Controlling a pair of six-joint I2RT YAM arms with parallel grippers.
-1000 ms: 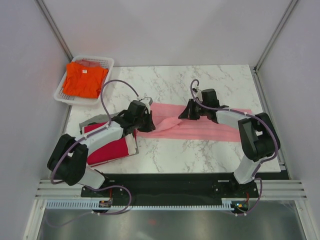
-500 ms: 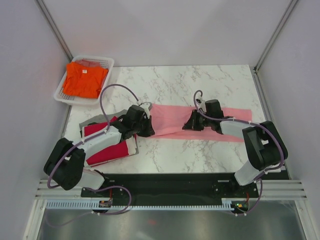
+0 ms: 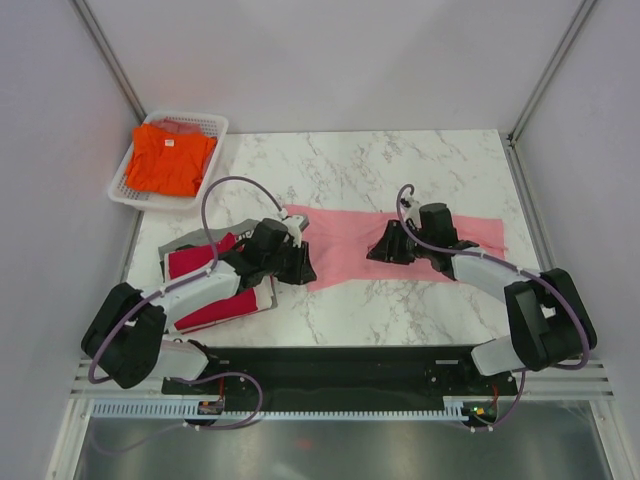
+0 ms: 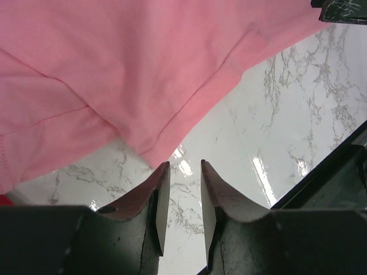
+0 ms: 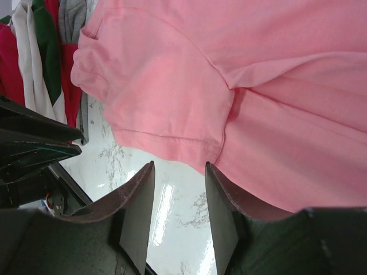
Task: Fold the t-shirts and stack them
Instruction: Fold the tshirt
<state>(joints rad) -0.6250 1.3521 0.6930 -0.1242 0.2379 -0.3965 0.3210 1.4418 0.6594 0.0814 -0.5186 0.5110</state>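
The pink t-shirt (image 3: 400, 245) lies on the marble bench (image 3: 380, 170), folded into a long flat band that runs from the middle of the bench toward its right edge. Its near hem lies a little uneven, and a sleeve is folded in under the body cloth.

The left claw (image 4: 184, 165) sits low over the bench at the band's near left corner. Its fingers stand a little apart with nothing between them. The tips point at the shirt's hem and stop just short of it, with bare marble showing under them.

The right claw (image 5: 179, 166) is at the near edge of the band, around its middle. Its fingers are spread wider and hold nothing. The pink hem and the sleeve seam lie just past the tips, apart from them.

At the left side of the bench, partly under the left arm, is a pile (image 3: 222, 305) of folded shirts with a red t-shirt on top and grey and white edges showing beneath it. The right wrist view also catches a strip of green in that pile.

Off the bench's far left corner stands a white mesh basket (image 3: 200, 118) with an orange t-shirt (image 3: 170, 160) lying in it, well apart from both claws.
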